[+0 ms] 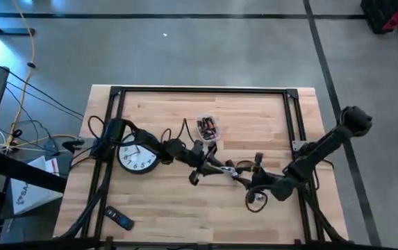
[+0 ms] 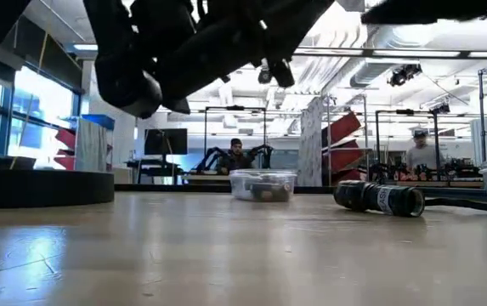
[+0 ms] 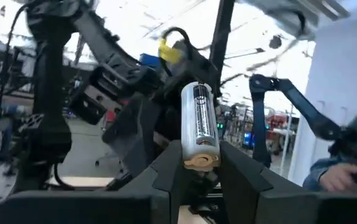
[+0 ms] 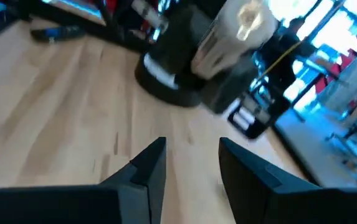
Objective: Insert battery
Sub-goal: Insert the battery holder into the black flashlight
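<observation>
A cream and silver battery [image 3: 200, 121] sticks out from between the fingers of my left gripper [image 3: 198, 171], which is shut on it above the table's middle [image 1: 216, 169]. The right wrist view sees the battery end-on [image 4: 237, 31]. My right gripper [image 4: 190, 163] stands open just to the right of it [image 1: 244, 175], facing the left gripper, with nothing between its fingers. A round clock [image 1: 137, 156] lies flat on the table under the left arm. My left gripper pinches the battery's near end [image 3: 200, 159] between its two fingers. The fingers point roughly level toward the table's right side. The battery lies along them and reaches out past their tips, lifted clear of the table.
A clear plastic tub [image 1: 208, 127] of batteries stands behind the grippers, and shows in the low view too [image 2: 263, 184]. A dark remote [image 1: 120, 219] lies near the front left. A black cylinder-shaped thing [image 2: 379, 197] lies on the table's right part.
</observation>
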`<act>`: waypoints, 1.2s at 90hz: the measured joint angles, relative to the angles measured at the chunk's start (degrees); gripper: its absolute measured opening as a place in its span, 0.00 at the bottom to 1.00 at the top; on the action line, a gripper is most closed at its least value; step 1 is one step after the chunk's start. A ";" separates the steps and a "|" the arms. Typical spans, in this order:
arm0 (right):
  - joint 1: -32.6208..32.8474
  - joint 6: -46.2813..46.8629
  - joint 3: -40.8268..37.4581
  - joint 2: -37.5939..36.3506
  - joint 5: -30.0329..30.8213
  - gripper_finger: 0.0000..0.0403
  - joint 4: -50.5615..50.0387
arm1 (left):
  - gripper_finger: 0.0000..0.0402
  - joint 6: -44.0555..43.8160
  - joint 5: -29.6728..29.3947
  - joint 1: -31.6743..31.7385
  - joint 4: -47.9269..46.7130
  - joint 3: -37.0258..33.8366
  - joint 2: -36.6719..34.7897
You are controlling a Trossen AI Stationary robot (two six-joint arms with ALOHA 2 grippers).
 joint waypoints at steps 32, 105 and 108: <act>5.46 7.99 0.07 -9.87 0.59 0.28 -8.93 | 0.16 35.83 -18.59 -6.75 -18.70 3.24 -3.76; -4.26 16.50 0.07 -19.55 -4.43 0.29 -19.57 | 0.16 113.01 -61.85 -12.88 -24.11 7.32 -4.92; -4.79 15.84 0.07 -19.55 -5.10 0.29 -19.49 | 0.16 113.62 -61.88 -12.88 -24.09 7.30 -4.92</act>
